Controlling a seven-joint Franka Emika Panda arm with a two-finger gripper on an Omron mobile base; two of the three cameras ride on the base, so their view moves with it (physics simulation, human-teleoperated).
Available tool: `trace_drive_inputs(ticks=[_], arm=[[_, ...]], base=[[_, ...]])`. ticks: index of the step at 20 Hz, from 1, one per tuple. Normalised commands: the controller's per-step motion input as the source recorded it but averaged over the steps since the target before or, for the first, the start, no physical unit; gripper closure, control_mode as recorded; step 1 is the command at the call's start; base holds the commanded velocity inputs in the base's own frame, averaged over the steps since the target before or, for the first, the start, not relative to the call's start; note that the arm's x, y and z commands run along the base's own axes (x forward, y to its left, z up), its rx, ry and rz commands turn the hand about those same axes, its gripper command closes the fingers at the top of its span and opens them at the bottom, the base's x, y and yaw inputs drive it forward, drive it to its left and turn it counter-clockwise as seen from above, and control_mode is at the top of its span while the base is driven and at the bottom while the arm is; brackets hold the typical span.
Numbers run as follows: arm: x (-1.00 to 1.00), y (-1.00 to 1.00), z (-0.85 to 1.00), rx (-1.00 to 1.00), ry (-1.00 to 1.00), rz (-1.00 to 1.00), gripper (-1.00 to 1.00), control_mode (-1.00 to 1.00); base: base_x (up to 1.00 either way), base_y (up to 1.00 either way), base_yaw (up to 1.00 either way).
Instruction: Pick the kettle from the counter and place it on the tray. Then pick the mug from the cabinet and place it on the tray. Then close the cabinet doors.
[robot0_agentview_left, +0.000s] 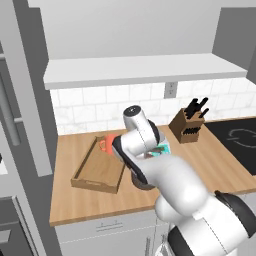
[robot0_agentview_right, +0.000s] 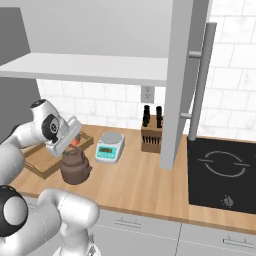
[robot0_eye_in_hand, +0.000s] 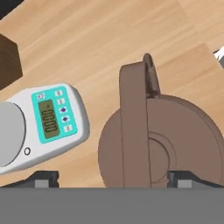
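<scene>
Above the kettle (robot0_eye_in_hand: 162, 140), the fingers (robot0_eye_in_hand: 43, 178) are spread wide: in the hand view one dark tip rises at the lower left beside the scale (robot0_eye_in_hand: 39, 124) and the other at the lower right over the kettle's body, with the arched handle between them. Neither tip touches the kettle as far as can be told.

The kettle stands on the table (robot0_agentview_right: 150, 185), not on the tray (robot0_agentview_right: 42, 162). In the right base view the kettle (robot0_agentview_right: 76, 167) sits just beside the tray's near right corner, with the gripper (robot0_agentview_right: 64, 136) directly over it, angled downward. Whether the kettle touches the tray rim cannot be told.

The tray (robot0_agentview_left: 97, 167) lies on the left part of the table (robot0_agentview_left: 75, 205), long axis running away from the base. An orange-red mug (robot0_agentview_left: 104, 144) appears at the tray's far right rim in the left base view, partly hidden behind the arm; in the right base view a small red patch (robot0_agentview_right: 75, 141) shows behind the gripper. Whether the mug rests inside the tray cannot be told.

The scale (robot0_agentview_right: 110, 146) sits right of the kettle, close to it but apart. A knife block (robot0_agentview_right: 151, 135) stands near the tiled wall, beyond the scale.

One cabinet door (robot0_agentview_right: 180, 85), with its vertical bar handle, stands swung open, edge toward the camera. The cabinet shelf (robot0_agentview_left: 145, 70) spans above the table.
</scene>
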Motion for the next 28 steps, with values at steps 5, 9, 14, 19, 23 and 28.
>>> trace_drive_inputs(ticks=[5, 9, 14, 19, 23, 28], arm=[[-0.13, -0.05, -0.2, 0.06, 0.0, 0.0, 1.0, -1.0], [-0.14, -0.09, -0.16, 0.06, 0.0, 0.0, 1.0, -1.0], [-0.22, -0.03, -0.04, 0.01, -0.01, 0.0, 1.0, -1.0], [-0.37, 0.12, 0.18, 0.0, -0.07, 0.0, 1.0, -1.0], [-0.18, 0.56, 0.37, -0.02, 0.0, 0.0, 1.0, -1.0], [0.0, 0.66, 0.28, -0.01, 0.0, 0.01, 1.0, -1.0]], base=[[0.0, 0.0, 0.0], [0.0, 0.0, 0.0], [0.0, 0.0, 0.0], [0.0, 0.0, 0.0], [0.0, 0.0, 0.0], [0.0, 0.0, 0.0]])
